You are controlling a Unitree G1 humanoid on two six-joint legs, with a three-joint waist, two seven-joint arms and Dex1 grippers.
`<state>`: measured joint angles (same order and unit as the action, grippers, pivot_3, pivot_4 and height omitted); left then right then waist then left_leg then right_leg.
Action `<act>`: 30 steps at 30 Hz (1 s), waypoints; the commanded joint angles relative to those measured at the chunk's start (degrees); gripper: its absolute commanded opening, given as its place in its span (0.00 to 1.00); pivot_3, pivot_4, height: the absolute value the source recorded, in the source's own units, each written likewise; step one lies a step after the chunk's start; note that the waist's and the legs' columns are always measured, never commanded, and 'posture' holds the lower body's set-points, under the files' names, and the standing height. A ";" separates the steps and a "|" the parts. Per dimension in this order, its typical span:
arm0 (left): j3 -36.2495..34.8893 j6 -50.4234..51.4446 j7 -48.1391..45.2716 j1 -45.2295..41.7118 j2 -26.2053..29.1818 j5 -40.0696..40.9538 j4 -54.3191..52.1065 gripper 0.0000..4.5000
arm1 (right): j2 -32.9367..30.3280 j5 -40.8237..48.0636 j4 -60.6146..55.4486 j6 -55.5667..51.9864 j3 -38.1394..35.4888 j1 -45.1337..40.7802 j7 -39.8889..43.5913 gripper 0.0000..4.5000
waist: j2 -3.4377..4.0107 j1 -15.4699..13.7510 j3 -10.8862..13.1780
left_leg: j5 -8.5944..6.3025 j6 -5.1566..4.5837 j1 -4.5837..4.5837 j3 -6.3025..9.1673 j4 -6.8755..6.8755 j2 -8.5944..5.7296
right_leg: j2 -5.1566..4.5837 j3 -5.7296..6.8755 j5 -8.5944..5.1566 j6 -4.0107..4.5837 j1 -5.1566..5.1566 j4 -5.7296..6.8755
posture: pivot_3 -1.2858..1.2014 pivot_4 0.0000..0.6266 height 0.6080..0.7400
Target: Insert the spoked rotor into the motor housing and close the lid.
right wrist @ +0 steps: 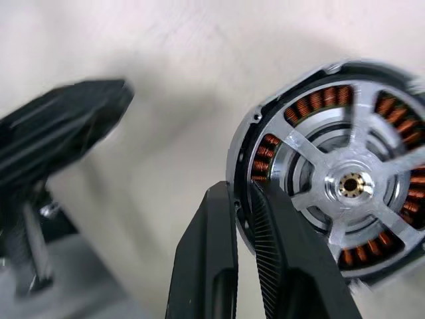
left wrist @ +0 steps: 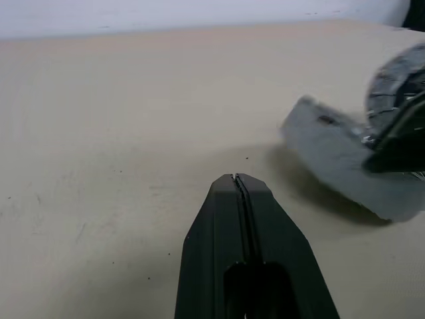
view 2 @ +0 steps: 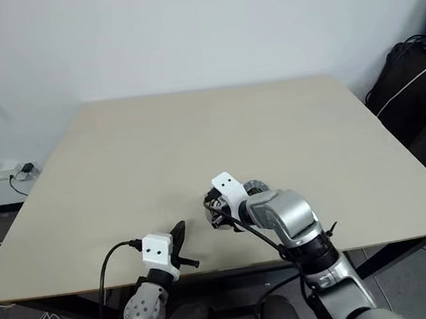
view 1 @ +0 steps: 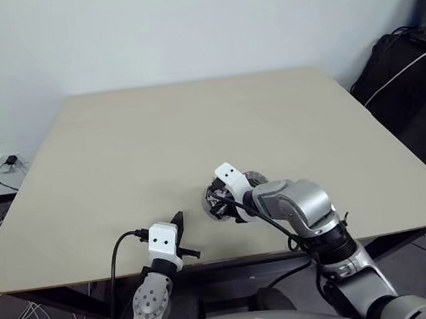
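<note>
Hovering low over the near edge of the pale beige wooden table, the left gripper has its two black fingers pressed flat together with nothing between them. Just beyond it and to the right, the right gripper pinches the dark rim of the round motor housing, one finger outside the wall and one inside. The silvery spoked rotor, with its brass-coloured hub, sits inside the housing over the ring of copper-brown windings. The housing is near the table's front middle, tilted and held up off the tabletop
</note>
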<state>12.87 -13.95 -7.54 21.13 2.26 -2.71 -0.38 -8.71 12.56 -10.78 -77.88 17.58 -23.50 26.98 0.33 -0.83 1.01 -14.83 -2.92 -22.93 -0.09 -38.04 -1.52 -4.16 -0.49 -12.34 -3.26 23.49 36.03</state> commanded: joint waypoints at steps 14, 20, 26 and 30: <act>0.19 -0.47 -0.43 -0.72 0.00 0.83 -1.59 0.00 | 17.36 5.56 0.60 13.26 -14.17 -0.21 -11.34 0.58 | 0.09 0.54 0.03 | -0.01 0.01 -0.01 0.00 0.04 0.05 | 0.07 -0.04 -0.01 -0.04 0.08 0.02 | 0.52 0.00 1.00; -0.05 -1.13 -0.36 0.02 0.46 0.74 -3.01 0.00 | 20.55 5.24 -2.15 28.55 -19.19 -0.86 -18.57 0.31 | 0.09 0.91 0.03 | -0.01 0.02 -0.02 0.00 0.14 0.03 | 0.08 -0.05 0.04 0.03 0.09 0.00 | 0.52 0.00 1.00; -1.58 -2.78 1.18 0.56 0.70 -0.08 -4.79 0.00 | 7.91 -12.36 -1.08 50.03 -15.90 3.48 -27.18 0.00 | 0.11 1.30 0.05 | -0.01 0.02 -0.03 -0.04 0.19 -0.01 | 0.05 -0.06 0.02 0.06 0.11 -0.03 | 0.52 0.00 1.00; -2.39 -3.30 2.08 0.29 0.80 -0.61 -5.06 0.00 | 0.81 -19.10 -0.49 52.27 -14.94 9.27 -29.22 0.00 | 0.14 1.44 0.05 | 0.07 -0.12 0.00 -0.12 0.19 -0.01 | 0.05 -0.14 0.00 0.07 0.09 -0.04 | 0.52 0.00 1.00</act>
<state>10.59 -15.72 -5.85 21.92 2.99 -2.85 -2.68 -7.28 -4.10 -10.53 -27.42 1.85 -14.46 -1.47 0.47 0.61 1.06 -14.70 -3.14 -22.92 -0.21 -37.85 -1.53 -4.09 -0.64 -12.34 -3.18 23.58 36.00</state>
